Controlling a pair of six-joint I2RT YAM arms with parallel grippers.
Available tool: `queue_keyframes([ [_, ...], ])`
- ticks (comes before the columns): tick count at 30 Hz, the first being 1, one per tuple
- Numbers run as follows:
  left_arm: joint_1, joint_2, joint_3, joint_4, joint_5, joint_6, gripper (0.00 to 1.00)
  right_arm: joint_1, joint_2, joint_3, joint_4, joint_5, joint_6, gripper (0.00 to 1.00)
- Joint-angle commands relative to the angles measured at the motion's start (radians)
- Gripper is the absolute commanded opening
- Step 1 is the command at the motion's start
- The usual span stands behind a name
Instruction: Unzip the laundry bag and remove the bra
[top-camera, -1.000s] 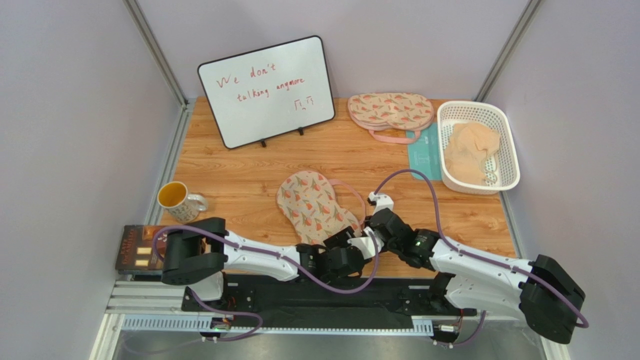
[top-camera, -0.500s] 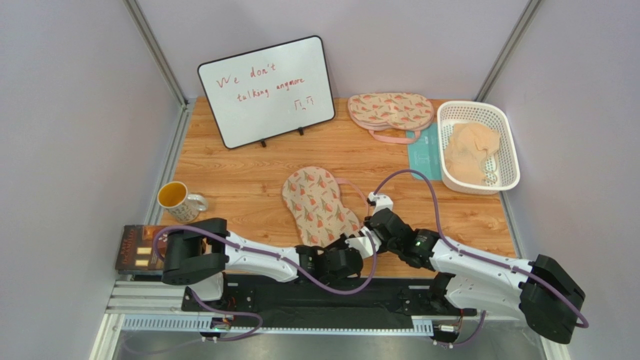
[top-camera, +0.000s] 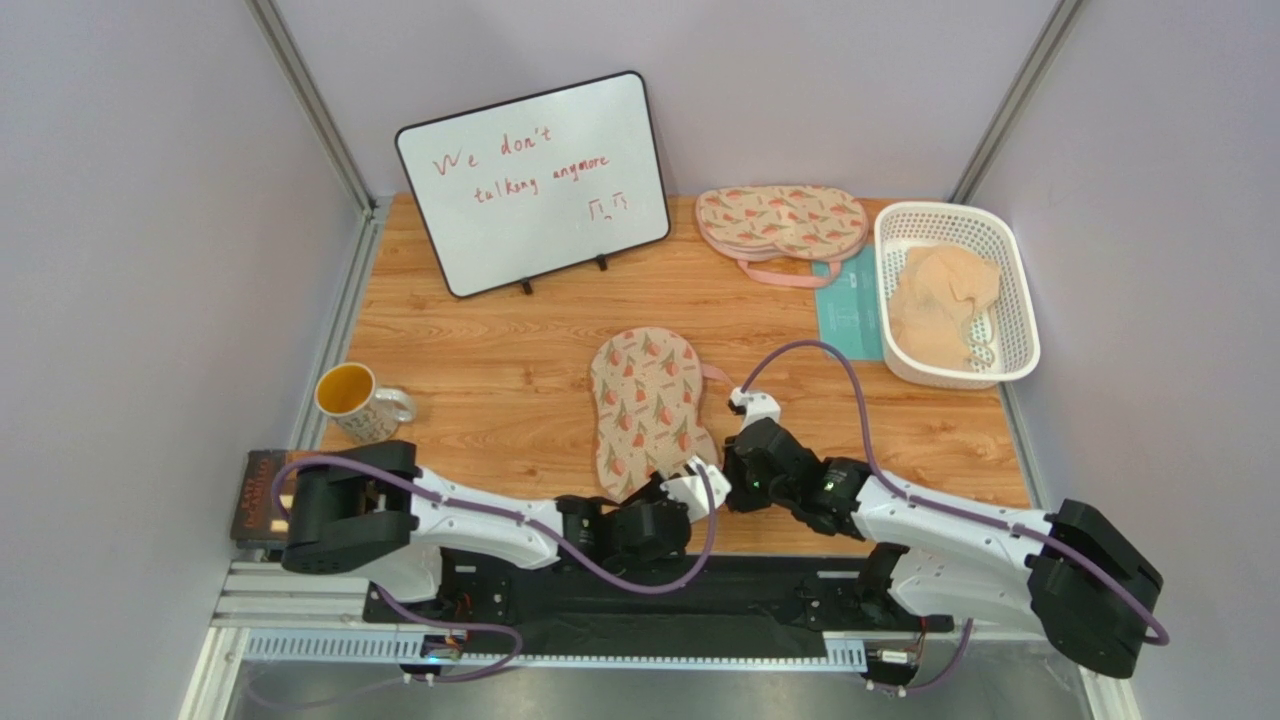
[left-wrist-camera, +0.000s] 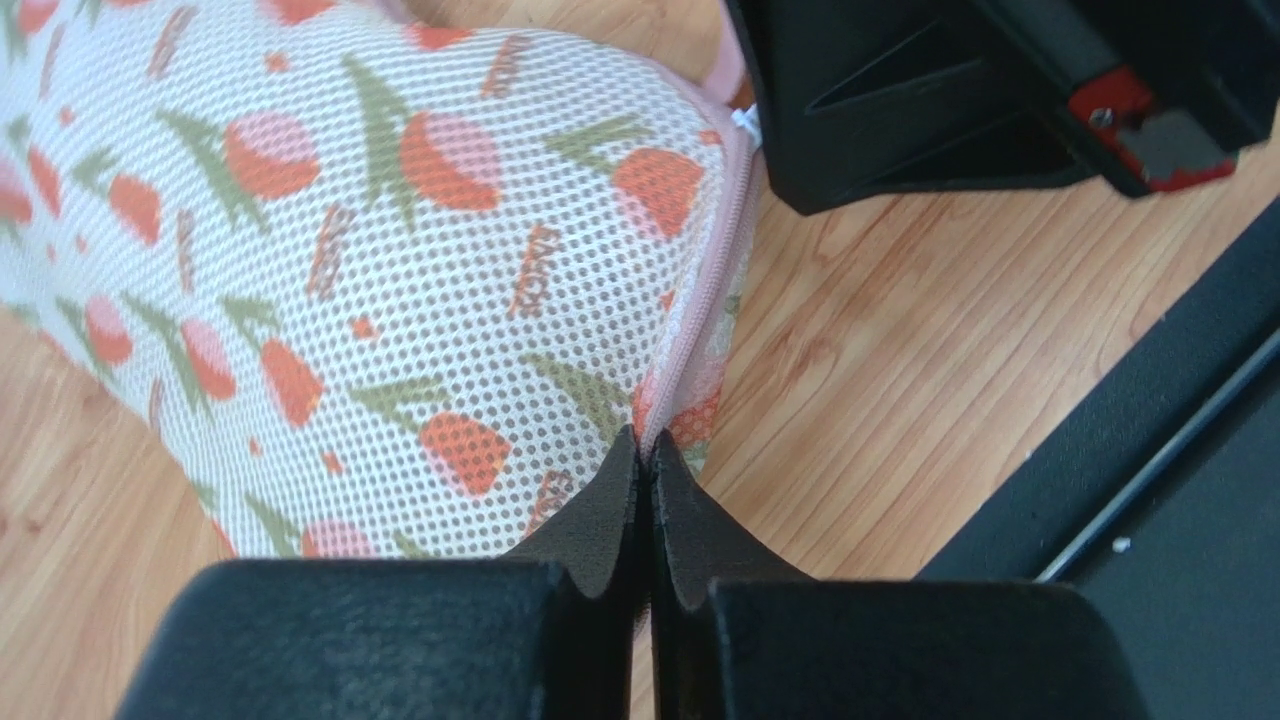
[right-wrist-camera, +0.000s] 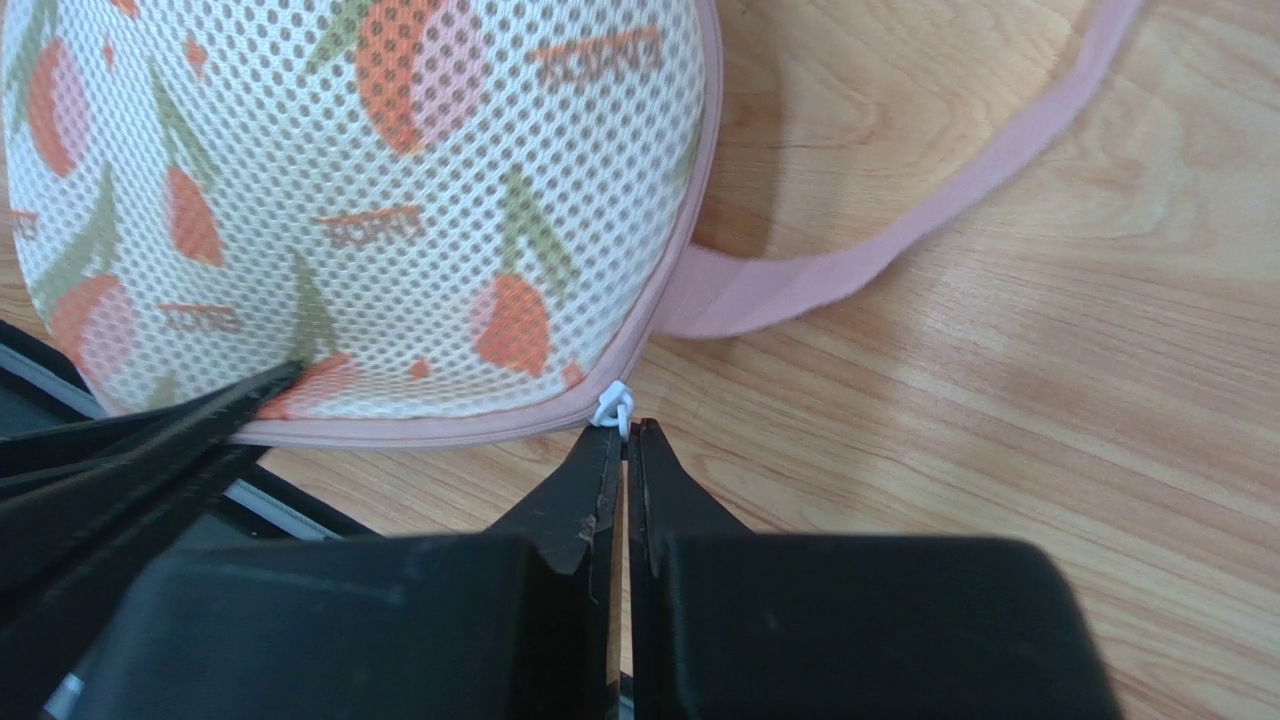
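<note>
The laundry bag (top-camera: 649, 402) lies lengthwise mid-table, cream mesh with orange and green print, pink trim and a pink strap (right-wrist-camera: 902, 225). Both grippers meet at its near end. My left gripper (left-wrist-camera: 649, 450) is shut, pinching the pink edge trim (left-wrist-camera: 706, 300) at the bag's near corner; from above this left gripper (top-camera: 676, 488) sits just below the bag. My right gripper (right-wrist-camera: 624, 435) is shut on the small white zipper pull (right-wrist-camera: 613, 405) at the bag's rim, and shows from above as the right gripper (top-camera: 726, 480). The bra is hidden.
A second printed pouch (top-camera: 781, 221) lies at the back beside a white basket (top-camera: 1010, 240) holding pale peach fabric (top-camera: 939, 305). A whiteboard (top-camera: 534, 180) stands back left. A yellow mug (top-camera: 353, 398) and a dark box (top-camera: 268, 495) sit at the left.
The left gripper has closed on the bag's near edge. The bag has swung from tilted to nearly straight and shifted right, and the left wrist has drawn slightly to the left.
</note>
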Motion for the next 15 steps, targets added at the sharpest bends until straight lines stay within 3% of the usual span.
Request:
queue_keyframes([
  [1,-0.001,-0.104,-0.081,-0.055,0.01,-0.053,0.0,-0.017,0.02,0.028,0.018,0.038,-0.021,0.0],
  [15,-0.006,-0.396,-0.228,-0.242,-0.062,-0.14,0.0,-0.065,0.074,0.069,0.023,0.024,-0.058,0.0],
])
